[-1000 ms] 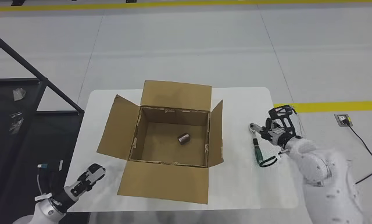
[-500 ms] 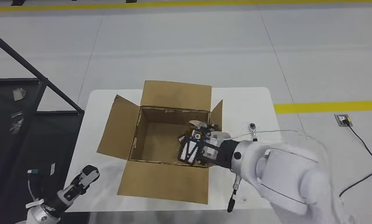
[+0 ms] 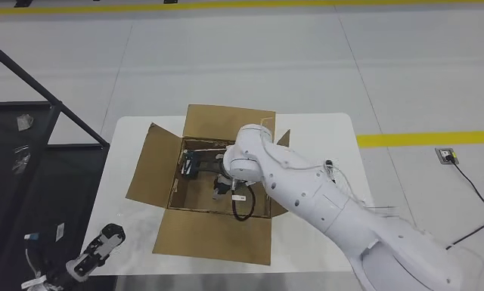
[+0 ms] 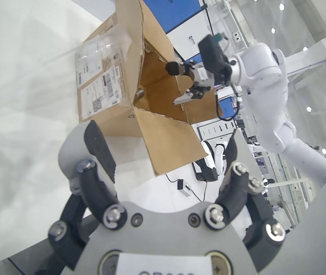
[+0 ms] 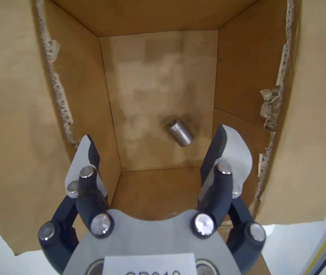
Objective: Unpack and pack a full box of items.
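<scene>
The left gripper is hovering at the near left corner of the tabletop, its fingers spread and empty. Beyond it, the cardboard box is sitting mid-table with its flaps folded outward. The right gripper is hanging over the box's opening, fingers spread wide and gripping nothing. Below it, a small metal cylinder is lying on its side on the box floor, close to one wall. From above, the right arm is covering that spot.
</scene>
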Controlling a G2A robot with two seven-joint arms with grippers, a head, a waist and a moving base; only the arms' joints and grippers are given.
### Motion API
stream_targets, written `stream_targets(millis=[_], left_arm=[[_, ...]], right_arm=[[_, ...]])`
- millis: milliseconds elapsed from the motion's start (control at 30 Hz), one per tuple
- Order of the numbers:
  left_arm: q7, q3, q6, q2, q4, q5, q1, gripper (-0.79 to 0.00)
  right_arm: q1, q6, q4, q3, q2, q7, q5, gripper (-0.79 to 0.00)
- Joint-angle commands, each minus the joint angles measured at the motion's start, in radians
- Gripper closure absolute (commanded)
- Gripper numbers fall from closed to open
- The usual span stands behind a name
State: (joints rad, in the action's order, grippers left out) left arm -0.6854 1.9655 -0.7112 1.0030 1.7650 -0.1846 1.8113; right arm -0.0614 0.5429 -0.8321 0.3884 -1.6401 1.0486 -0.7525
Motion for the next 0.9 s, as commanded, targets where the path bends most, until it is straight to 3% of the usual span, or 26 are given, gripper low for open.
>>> stream_targets(millis=[0, 300, 700, 867], left_arm=[[0.000, -0.001, -0.012, 0.001, 0.008, 0.013, 0.011, -0.785], [0.010, -0.022, 0.005, 0.002, 0.057, 0.043, 0.016, -0.785], [0.067, -0.075, 0.189, 0.005, 0.059, 0.098, -0.040, -0.785], [0.060, -0.103, 0.220, 0.004, 0.047, 0.154, -0.073, -0.785]], right_arm=[[0.010, 0.031, 0.027, -0.003, -0.012, -0.021, 0.008, -0.785], [0.010, 0.031, 0.027, -0.003, -0.012, -0.021, 0.008, -0.785], [0.007, 0.030, 0.026, -0.004, -0.011, -0.026, 0.005, -0.785], [-0.001, 0.070, 0.049, -0.022, -0.009, -0.055, -0.089, -0.785]])
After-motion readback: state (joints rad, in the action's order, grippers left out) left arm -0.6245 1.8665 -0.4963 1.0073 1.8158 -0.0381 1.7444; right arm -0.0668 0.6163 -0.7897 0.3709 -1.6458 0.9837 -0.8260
